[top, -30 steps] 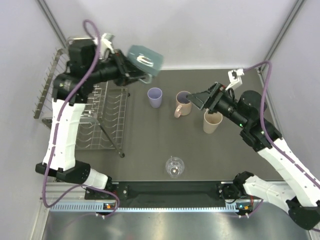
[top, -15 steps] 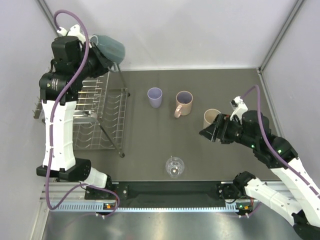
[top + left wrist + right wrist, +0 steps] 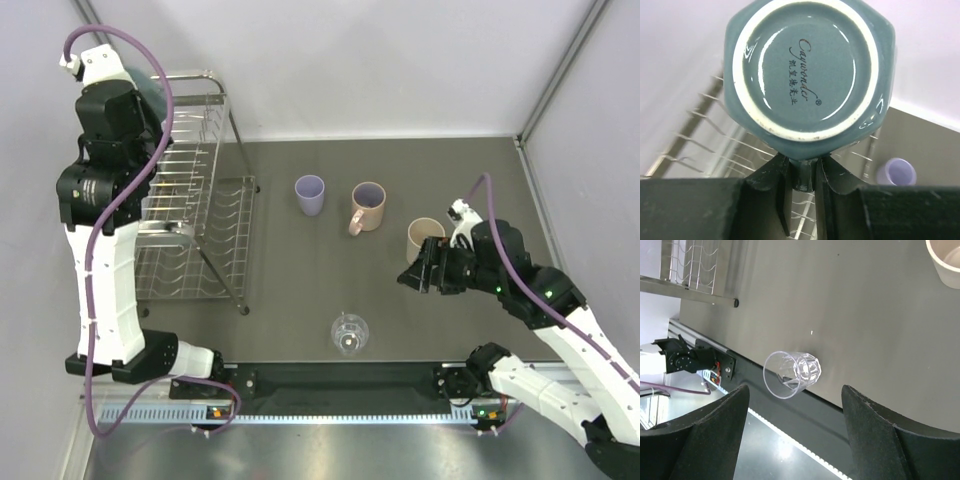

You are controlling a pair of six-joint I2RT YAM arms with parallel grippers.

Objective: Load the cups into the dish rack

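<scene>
Teal glazed ceramic fills the left wrist view, where the left claw (image 3: pixel 802 172) is clenched on a narrow dark strip at the edge of the teal mug (image 3: pixel 810 75), probably its handle. So thin a hold is my main worry: the mug could swing or slip. It hangs high above the dish rack (image 3: pixel 200 210), close to the wall, so letting go too soon would drop it onto the tines or knock it against the chrome frame. The right claw (image 3: pixel 795 390) is released, its fingers spread wide and holding nothing, aimed at the clear glass (image 3: pixel 792 374). That glass stands near the front edge of the worktop (image 3: pixel 300 270), and a stray finger could tip it over the edge. The mug's base faces the camera. It is glossy, with a faceted outline, a pale unglazed foot ring and a printed maker's mark. The lavender tumbler (image 3: pixel 310 193), pink handled mug (image 3: pixel 367 205) and beige tumbler (image 3: pixel 424 238) wait upright on the worktop.
</scene>
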